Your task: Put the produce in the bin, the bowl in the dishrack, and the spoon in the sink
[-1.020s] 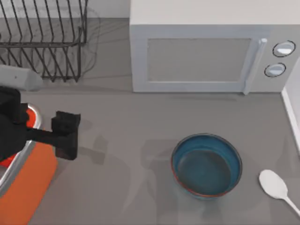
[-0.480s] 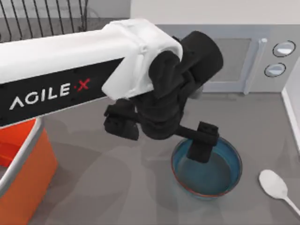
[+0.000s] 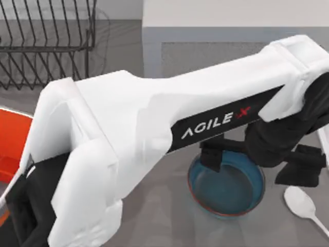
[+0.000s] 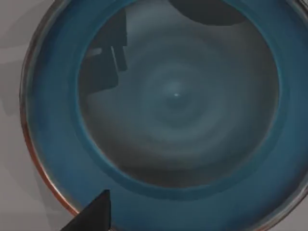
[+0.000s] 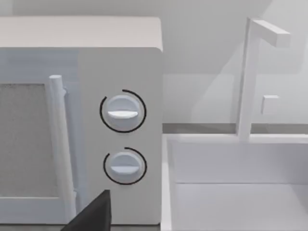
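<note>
The left arm (image 3: 154, 123) reaches across the bench (image 3: 149, 206), its hand (image 3: 257, 162) poised over the bowl (image 3: 226, 182), which sits right of centre near the spoon (image 3: 303, 203). The bowl looks rigid, glossy and probably slippery; its thin rim is the likely hold. Whether the fingers are apart cannot be told.

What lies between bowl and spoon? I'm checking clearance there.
In the top view, bare table lies between the bowl and the spoon; the left hand hangs above.
</note>
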